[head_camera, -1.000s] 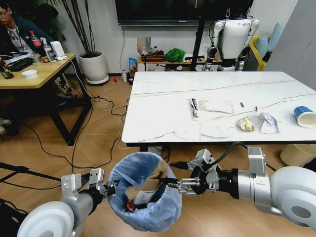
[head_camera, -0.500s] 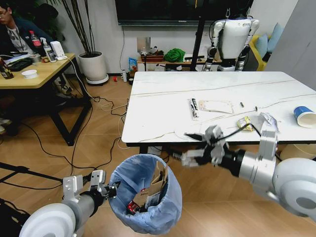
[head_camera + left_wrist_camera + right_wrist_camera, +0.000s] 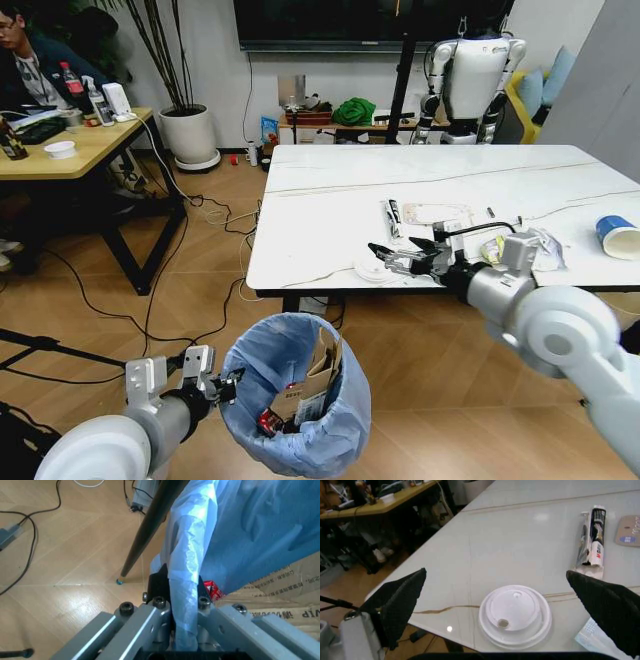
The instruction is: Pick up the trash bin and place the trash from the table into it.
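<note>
The trash bin (image 3: 296,398), lined with a crinkly light-blue bag, hangs low in front of the table (image 3: 330,195), with torn brown cardboard (image 3: 322,362) and a red wrapper inside. My left gripper (image 3: 226,381) is shut on its rim; the left wrist view shows the bag rim (image 3: 186,573) pinched in my left gripper (image 3: 182,609). My right gripper (image 3: 392,257) is open just above a white cup lid (image 3: 374,270) near the table's front edge. In the right wrist view the lid (image 3: 515,617) lies below my right gripper (image 3: 496,574). More trash: a tube wrapper (image 3: 392,218), a yellowish wrapper (image 3: 496,250), clear plastic (image 3: 545,250), a blue-and-white cup (image 3: 618,236).
A flat paper sheet (image 3: 437,214) lies behind the right gripper. A light wooden desk (image 3: 70,150) stands at the left, with a potted plant (image 3: 188,135) beyond it and cables (image 3: 190,250) on the floor between. Another robot (image 3: 470,75) stands behind the table.
My right gripper left the brown cardboard in the bin, then moved out over the table to the white lid. The left gripper and bin stayed put.
</note>
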Controlling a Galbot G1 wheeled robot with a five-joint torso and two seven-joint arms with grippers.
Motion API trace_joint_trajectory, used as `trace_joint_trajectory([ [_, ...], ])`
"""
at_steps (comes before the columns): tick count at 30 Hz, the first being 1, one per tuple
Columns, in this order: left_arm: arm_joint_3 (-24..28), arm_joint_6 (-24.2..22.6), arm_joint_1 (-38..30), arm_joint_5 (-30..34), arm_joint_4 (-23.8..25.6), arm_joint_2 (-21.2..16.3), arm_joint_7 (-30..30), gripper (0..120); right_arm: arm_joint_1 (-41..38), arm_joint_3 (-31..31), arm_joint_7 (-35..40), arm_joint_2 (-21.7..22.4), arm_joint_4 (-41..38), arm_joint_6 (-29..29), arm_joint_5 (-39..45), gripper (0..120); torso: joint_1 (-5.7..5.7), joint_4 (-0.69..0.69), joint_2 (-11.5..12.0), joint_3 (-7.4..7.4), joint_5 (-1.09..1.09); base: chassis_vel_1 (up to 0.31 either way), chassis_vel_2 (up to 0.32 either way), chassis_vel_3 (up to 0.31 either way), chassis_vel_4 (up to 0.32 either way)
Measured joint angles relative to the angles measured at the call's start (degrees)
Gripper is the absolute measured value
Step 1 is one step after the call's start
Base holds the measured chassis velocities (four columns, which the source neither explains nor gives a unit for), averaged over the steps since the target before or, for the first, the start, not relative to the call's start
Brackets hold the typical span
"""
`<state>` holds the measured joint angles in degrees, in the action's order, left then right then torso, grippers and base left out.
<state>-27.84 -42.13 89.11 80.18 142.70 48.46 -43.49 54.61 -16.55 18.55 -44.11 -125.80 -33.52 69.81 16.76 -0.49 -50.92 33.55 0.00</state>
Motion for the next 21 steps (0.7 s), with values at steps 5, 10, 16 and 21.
trace_joint_trajectory([
  [5, -0.46, 0.00, 0.10, 0.28, 0.25, -0.14, -0.05, 0, -2.17, 4.44, 2.35, -1.60, 3.48, 0.06, -2.88, 100, 0.00, 0.00, 0.00, 0.00, 0.00, 0.000, 0.000, 0.000, 0.000],
  [10, -0.63, 0.00, 0.30, 0.37, 0.34, -0.05, -0.06, 0, -3.53, 6.71, 5.34, -2.50, 4.80, -0.05, -2.87, 100, 0.00, 0.00, 0.00, 0.00, 0.00, 0.000, 0.000, 0.000, 0.000],
  [16, -0.53, 0.00, 0.15, 0.35, 0.32, 0.16, -0.07, 0, -4.10, 8.05, 6.43, -2.73, 4.90, -0.10, -2.80, 100, 0.00, 0.00, 0.00, 0.00, 0.00, 0.000, 0.000, 0.000, 0.000],
  [21, -0.37, 0.00, 0.19, 0.21, 0.24, 0.38, -0.06, 0, -5.13, 9.71, 6.64, -3.28, 5.74, -0.11, -3.35, 100, 0.00, 0.00, 0.00, 0.00, 0.00, 0.000, 0.000, 0.000, 0.000],
])
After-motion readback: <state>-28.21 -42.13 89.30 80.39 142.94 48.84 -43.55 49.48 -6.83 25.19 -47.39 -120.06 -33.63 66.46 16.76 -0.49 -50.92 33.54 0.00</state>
